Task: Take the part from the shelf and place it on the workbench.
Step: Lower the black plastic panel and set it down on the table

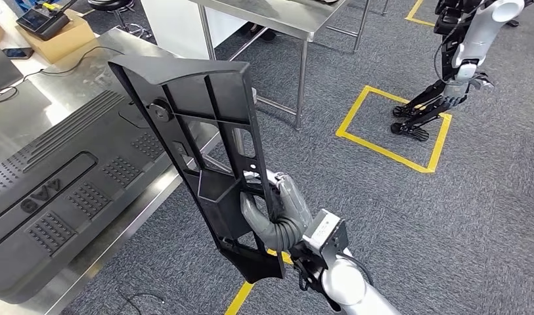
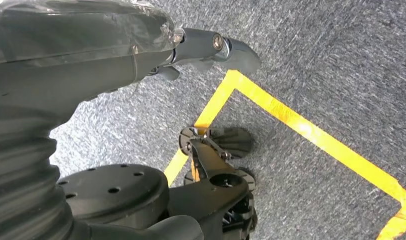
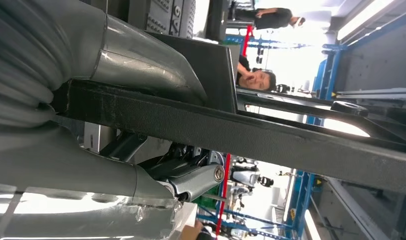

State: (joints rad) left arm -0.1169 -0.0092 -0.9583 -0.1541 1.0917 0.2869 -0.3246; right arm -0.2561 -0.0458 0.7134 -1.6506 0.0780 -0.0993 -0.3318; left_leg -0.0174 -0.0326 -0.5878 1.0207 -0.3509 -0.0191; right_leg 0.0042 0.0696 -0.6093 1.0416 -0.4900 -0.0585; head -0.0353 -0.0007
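We've got the long black ribbed plastic panel standing upright mid-frame, our right hand wrapped round a lower rib, and it looks stiff, light but top-heavy, so gripping nearer its middle seems safer.

Raised mark on panel: a large black panel lying on the steel workbench carries three big moulded characters that read roughly "GVV" from the head view. They may be upside down, so the exact letters cannot be told.
Same mark, right wrist view: part of the moulded characters shows on a dark ribbed surface, something like "6" and "A", turned on its side.
Floor sign: yellow tape marks a rectangle on the grey carpet.
Screen: a dark device on a cardboard box has a lit display, too small to read.
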